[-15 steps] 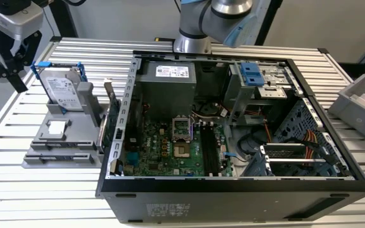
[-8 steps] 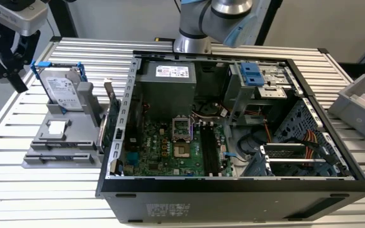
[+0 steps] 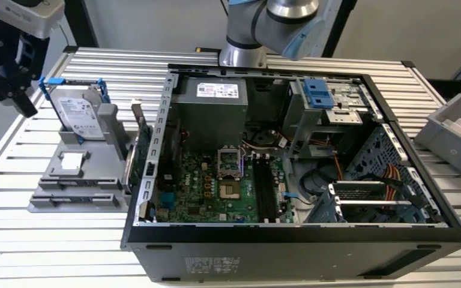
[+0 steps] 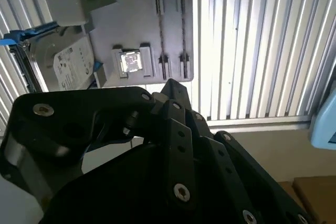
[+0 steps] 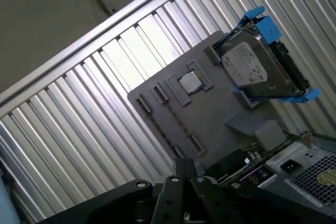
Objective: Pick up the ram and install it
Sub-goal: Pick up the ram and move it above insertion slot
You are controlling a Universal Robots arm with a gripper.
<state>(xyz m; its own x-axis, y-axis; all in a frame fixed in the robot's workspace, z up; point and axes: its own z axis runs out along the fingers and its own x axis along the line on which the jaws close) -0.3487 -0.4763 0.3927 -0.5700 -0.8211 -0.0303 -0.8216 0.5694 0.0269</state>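
My gripper (image 3: 10, 90) hangs high at the exterior view's left, above the table edge next to the grey parts fixture (image 3: 54, 201). In both wrist views its black linkage (image 4: 170, 90) (image 5: 181, 171) points down at that fixture (image 4: 131, 19) (image 5: 210, 119). The fixture has two long narrow slots (image 4: 158, 24) (image 5: 157, 95). I cannot tell whether a ram stick sits in them. The open computer case (image 3: 295, 246) lies on its side, and the motherboard (image 3: 206, 186) shows black memory slots (image 3: 264, 189).
A hard drive in a blue bracket (image 3: 78, 114) stands upright on the fixture, with a small square chip (image 3: 72, 161) in front of it. A green card (image 3: 132, 159) stands between the fixture and the case wall. Grey bins (image 3: 455, 135) sit at the exterior view's right.
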